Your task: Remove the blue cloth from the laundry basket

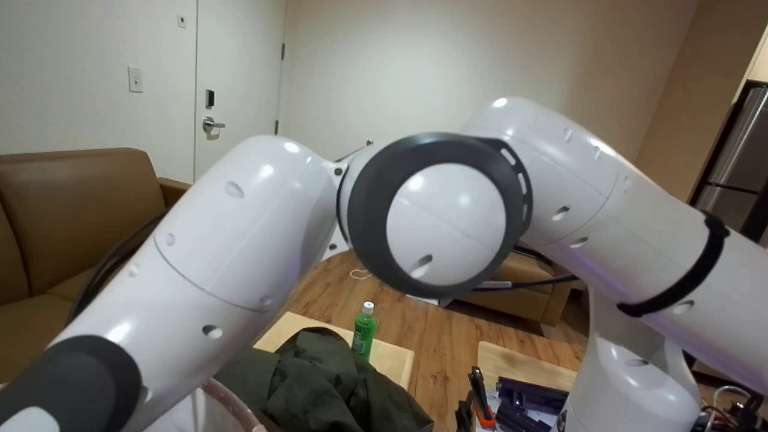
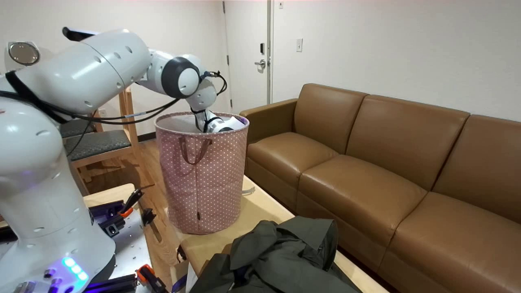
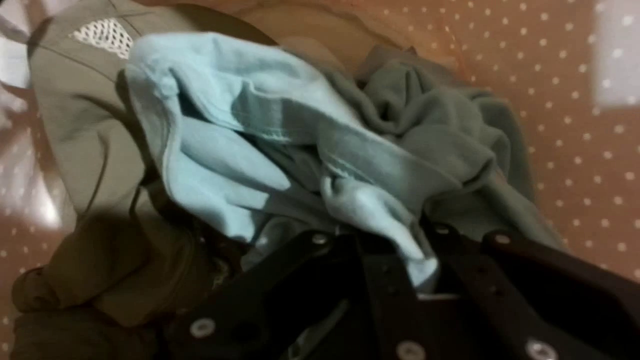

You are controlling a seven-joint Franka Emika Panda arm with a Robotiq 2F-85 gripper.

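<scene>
The pink laundry basket (image 2: 220, 175) with white dots stands upright on a light wooden table; its rim (image 1: 231, 403) also shows in an exterior view. In the wrist view, the pale blue cloth (image 3: 220, 95) lies crumpled inside, against the dotted basket wall (image 3: 575, 150). My gripper (image 3: 405, 245) is down in the basket, its black fingers shut on a narrow fold of the blue cloth. The fingertips are partly dark and covered by the fold. In both exterior views the gripper and the cloth are hidden.
An olive-brown garment (image 3: 105, 160) lies left of the blue cloth in the basket. A dark green jacket (image 2: 289, 256) lies on the table beside the basket. A green bottle (image 1: 363, 331) stands behind the jacket. A brown sofa (image 2: 358, 179) runs along the table.
</scene>
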